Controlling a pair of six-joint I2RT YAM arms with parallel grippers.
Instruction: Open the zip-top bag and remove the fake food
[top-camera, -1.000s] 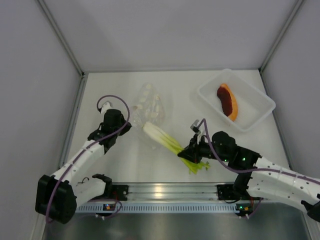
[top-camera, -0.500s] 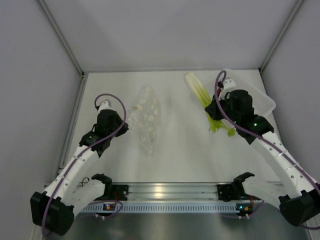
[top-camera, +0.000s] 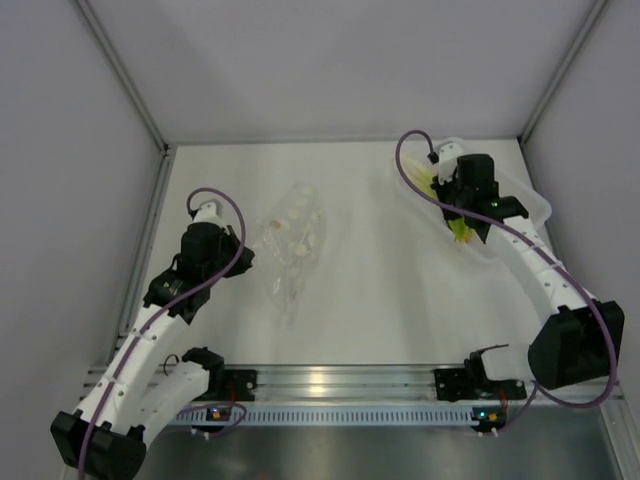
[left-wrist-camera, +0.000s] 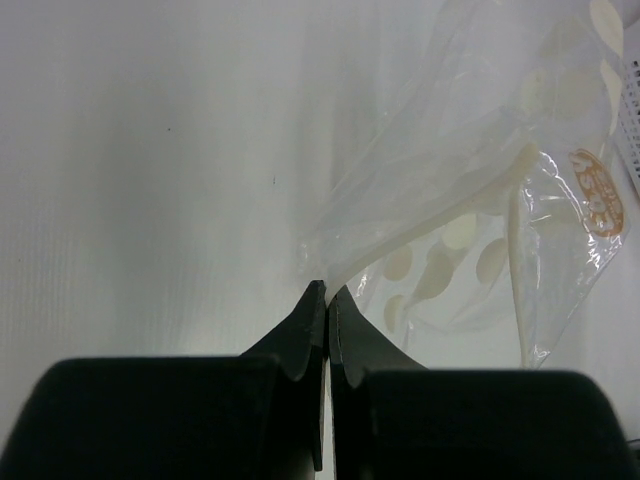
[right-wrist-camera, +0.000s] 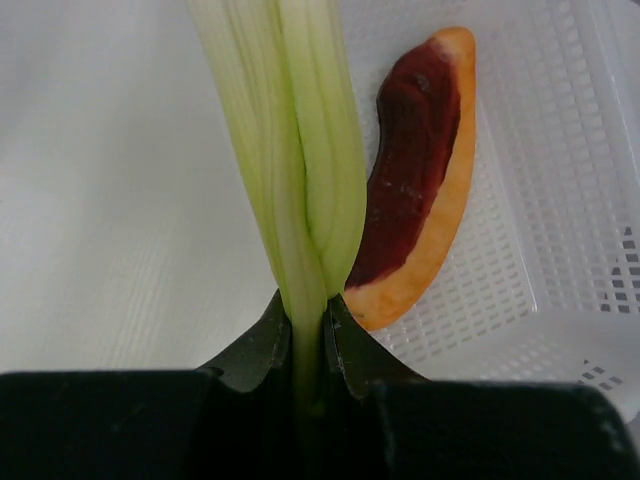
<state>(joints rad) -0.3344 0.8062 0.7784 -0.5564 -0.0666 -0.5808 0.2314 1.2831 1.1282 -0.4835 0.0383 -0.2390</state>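
Observation:
The zip-top bag (top-camera: 295, 240) lies crumpled and empty at centre left, clear with pale spots. My left gripper (top-camera: 243, 258) is shut on its near edge, and the left wrist view shows the film (left-wrist-camera: 470, 200) pinched at the tips (left-wrist-camera: 327, 292). My right gripper (top-camera: 455, 212) hangs over the white tray (top-camera: 530, 205), shut on the pale green leafy stalk (right-wrist-camera: 295, 150). The stalk's green end (top-camera: 460, 232) shows beneath the wrist. The orange and dark-red wedge (right-wrist-camera: 415, 180) lies in the tray (right-wrist-camera: 560, 200), right beside the stalk. In the top view the arm hides it.
The tray stands at the back right corner, close to the right wall. Grey enclosure walls run along the left, back and right. A metal rail with the arm bases (top-camera: 320, 385) runs along the near edge.
My right gripper has carried the stalk further back and right, from beside the tray to over it. My left arm has drawn back slightly, and the bag has shifted a little.

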